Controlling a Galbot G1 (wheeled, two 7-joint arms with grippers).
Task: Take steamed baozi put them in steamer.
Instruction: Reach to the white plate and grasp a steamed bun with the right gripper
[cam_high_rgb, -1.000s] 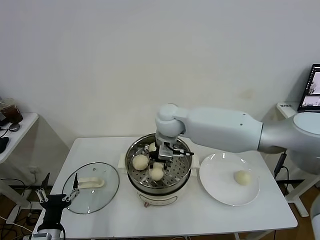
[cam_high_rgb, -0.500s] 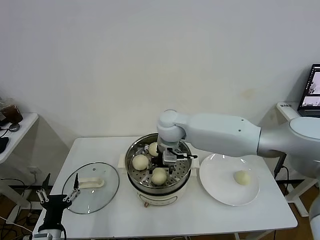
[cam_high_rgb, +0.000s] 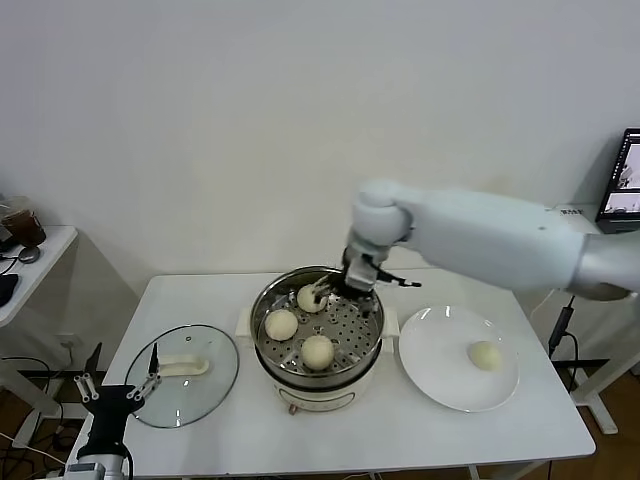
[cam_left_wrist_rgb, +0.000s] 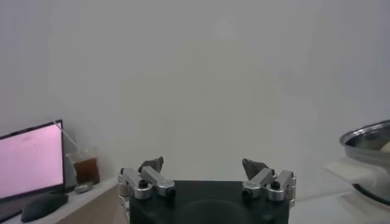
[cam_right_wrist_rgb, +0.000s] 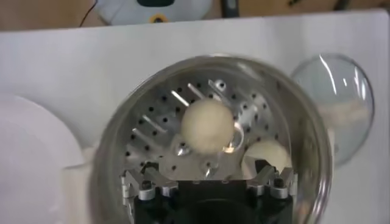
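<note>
The steamer (cam_high_rgb: 270, 352) stands mid-table, a shiny steel pot with a perforated tray. Three baozi lie on the tray: one at the back (cam_high_rgb: 311, 298), one on the left (cam_high_rgb: 281, 324), one at the front (cam_high_rgb: 317, 350). A fourth baozi (cam_high_rgb: 484, 355) rests on the white plate (cam_high_rgb: 435, 370). My right gripper (cam_high_rgb: 356, 282) hangs open and empty just above the steamer's back right rim. Its wrist view looks down into the steamer (cam_right_wrist_rgb: 122, 131) at two baozi (cam_right_wrist_rgb: 208, 126) (cam_right_wrist_rgb: 267, 153), with the gripper (cam_right_wrist_rgb: 203, 171) clear of both. My left gripper (cam_high_rgb: 115, 392) (cam_left_wrist_rgb: 203, 164) is parked open off the table's front left corner.
The glass lid (cam_high_rgb: 200, 385) (cam_right_wrist_rgb: 338, 100) with a white handle lies flat on the table left of the steamer. A side table (cam_high_rgb: 30, 270) stands far left. The left wrist view catches the steamer's rim (cam_left_wrist_rgb: 368, 139) at one edge.
My right gripper has opened and left a baozi on the tray. It then rose and drew back to the steamer's back right rim. The left arm stayed still.
</note>
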